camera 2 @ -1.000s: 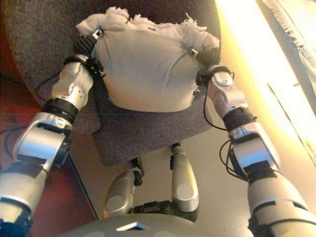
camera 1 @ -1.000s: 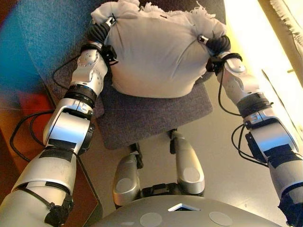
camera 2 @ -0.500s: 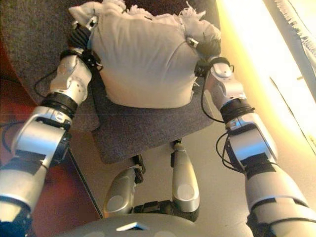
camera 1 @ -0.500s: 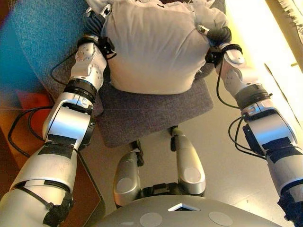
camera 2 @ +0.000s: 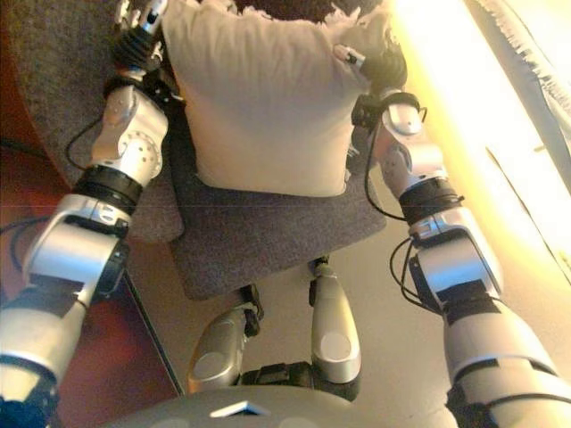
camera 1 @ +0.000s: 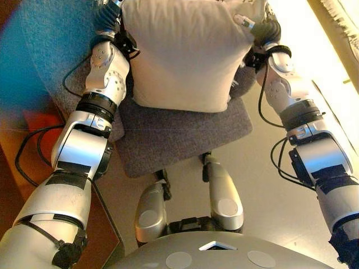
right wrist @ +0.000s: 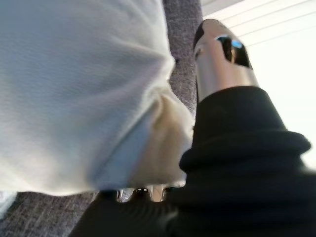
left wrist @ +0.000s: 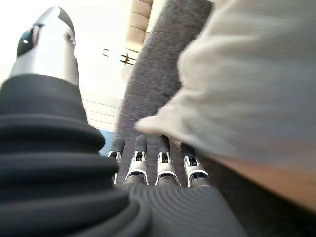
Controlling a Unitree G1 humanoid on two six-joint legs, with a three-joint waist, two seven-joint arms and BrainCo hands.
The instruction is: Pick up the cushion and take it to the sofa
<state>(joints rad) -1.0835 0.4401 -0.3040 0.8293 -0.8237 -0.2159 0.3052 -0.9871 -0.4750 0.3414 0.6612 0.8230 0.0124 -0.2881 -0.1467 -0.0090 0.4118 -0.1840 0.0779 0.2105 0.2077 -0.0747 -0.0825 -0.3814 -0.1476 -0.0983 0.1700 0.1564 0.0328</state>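
Observation:
A cream cushion (camera 1: 182,56) rests between my two open hands, on a grey upholstered seat (camera 1: 174,134). My left hand (camera 1: 106,17) is open by its upper left corner and my right hand (camera 1: 263,28) by its upper right corner. The cushion's top edge runs out of view. In the left wrist view the cushion's corner (left wrist: 247,89) lies over my fingers (left wrist: 163,158). In the right wrist view the cloth (right wrist: 74,89) bunches against my right hand (right wrist: 232,148), between its thumb and its mostly hidden fingers.
The grey seat's front edge (camera 1: 185,159) is just before me, with its backrest (camera 1: 56,50) running up on the left. A red-orange patch (camera 1: 33,123) lies at the left. Pale floor (camera 1: 269,185) lies to the right, with a fringed cloth edge (camera 1: 342,14) at the top right.
Both hands have opened and let go of the cushion on the seat. It was bulged and bunched before and now lies flatter.

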